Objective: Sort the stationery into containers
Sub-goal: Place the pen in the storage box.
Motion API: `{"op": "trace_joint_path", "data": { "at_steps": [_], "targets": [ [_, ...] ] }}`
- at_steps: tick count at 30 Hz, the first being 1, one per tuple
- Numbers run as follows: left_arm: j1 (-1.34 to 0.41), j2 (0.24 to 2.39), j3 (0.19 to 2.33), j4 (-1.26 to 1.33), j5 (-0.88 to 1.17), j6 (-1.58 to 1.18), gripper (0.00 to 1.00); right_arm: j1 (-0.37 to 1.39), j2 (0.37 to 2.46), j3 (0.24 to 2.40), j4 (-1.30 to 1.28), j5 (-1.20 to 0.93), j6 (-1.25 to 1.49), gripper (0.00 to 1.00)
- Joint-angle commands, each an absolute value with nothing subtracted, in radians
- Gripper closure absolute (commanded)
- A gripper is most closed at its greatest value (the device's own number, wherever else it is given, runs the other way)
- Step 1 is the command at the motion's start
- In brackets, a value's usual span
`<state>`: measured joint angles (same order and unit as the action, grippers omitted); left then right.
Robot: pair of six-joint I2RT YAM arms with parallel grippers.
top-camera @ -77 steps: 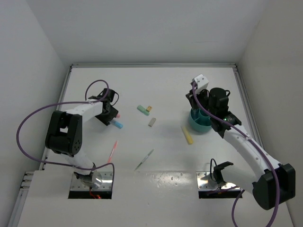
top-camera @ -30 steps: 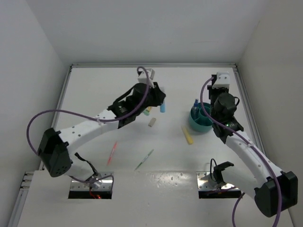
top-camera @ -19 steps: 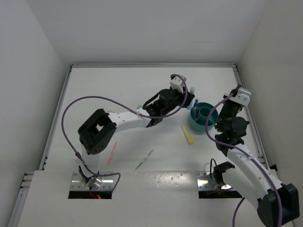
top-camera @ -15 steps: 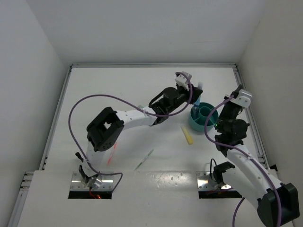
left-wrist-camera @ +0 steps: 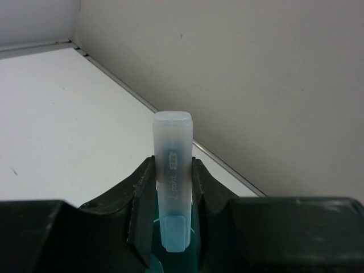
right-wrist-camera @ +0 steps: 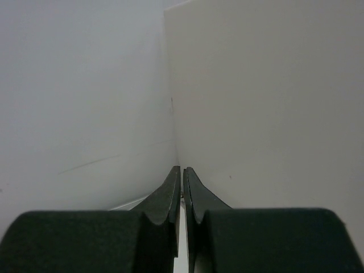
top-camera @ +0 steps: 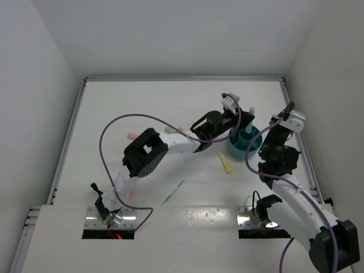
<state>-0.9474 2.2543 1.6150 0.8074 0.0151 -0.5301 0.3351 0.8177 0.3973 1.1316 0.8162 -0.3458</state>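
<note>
My left gripper (top-camera: 243,122) is shut on a light blue marker (top-camera: 249,112) and holds it upright over the teal cup (top-camera: 254,147). In the left wrist view the marker (left-wrist-camera: 173,153) stands between my fingers (left-wrist-camera: 145,187), with the cup's teal inside (left-wrist-camera: 196,253) just below it. My right gripper (top-camera: 289,115) is shut and empty, raised to the right of the cup, and faces a wall corner in the right wrist view (right-wrist-camera: 182,170). A yellow marker (top-camera: 225,162), a thin green pen (top-camera: 173,192), a thin pink pen (top-camera: 134,185) and a pink marker (top-camera: 131,136) lie on the table.
The left arm (top-camera: 170,142) stretches across the middle of the table and hides the items under it. White walls close in the table at the back and both sides. The right wall is close behind the right gripper.
The left arm swung from the table's left side to the cup, carrying the light blue marker. The right gripper pulled back from the cup, rose and turned toward the wall.
</note>
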Motion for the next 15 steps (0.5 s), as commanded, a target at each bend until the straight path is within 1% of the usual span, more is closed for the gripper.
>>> {"op": "trace_joint_path", "data": {
  "at_steps": [1, 9, 11, 12, 15],
  "targets": [
    [-0.971, 2.263, 1.675, 0.884, 0.037, -0.545, 1.00, 0.333, 0.808, 0.393, 1.210, 0.833, -0.345, 0.95],
    [-0.971, 2.292, 1.684, 0.842, 0.017, -0.545, 1.00, 0.333, 0.799, 0.383, 1.220, 0.833, -0.345, 0.95],
    [-0.971, 2.292, 1.684, 0.830, 0.017, -0.535, 0.96, 0.333, 0.799, 0.383, 1.220, 0.833, -0.345, 0.95],
    [-0.971, 2.292, 1.684, 0.813, 0.028, -0.535, 0.91, 0.333, 0.799, 0.383, 1.220, 0.833, -0.345, 0.95],
    [-0.971, 2.292, 1.675, 0.769, 0.028, -0.526, 0.86, 0.324, 0.799, 0.383, 1.220, 0.833, -0.345, 0.94]
  ]
}}
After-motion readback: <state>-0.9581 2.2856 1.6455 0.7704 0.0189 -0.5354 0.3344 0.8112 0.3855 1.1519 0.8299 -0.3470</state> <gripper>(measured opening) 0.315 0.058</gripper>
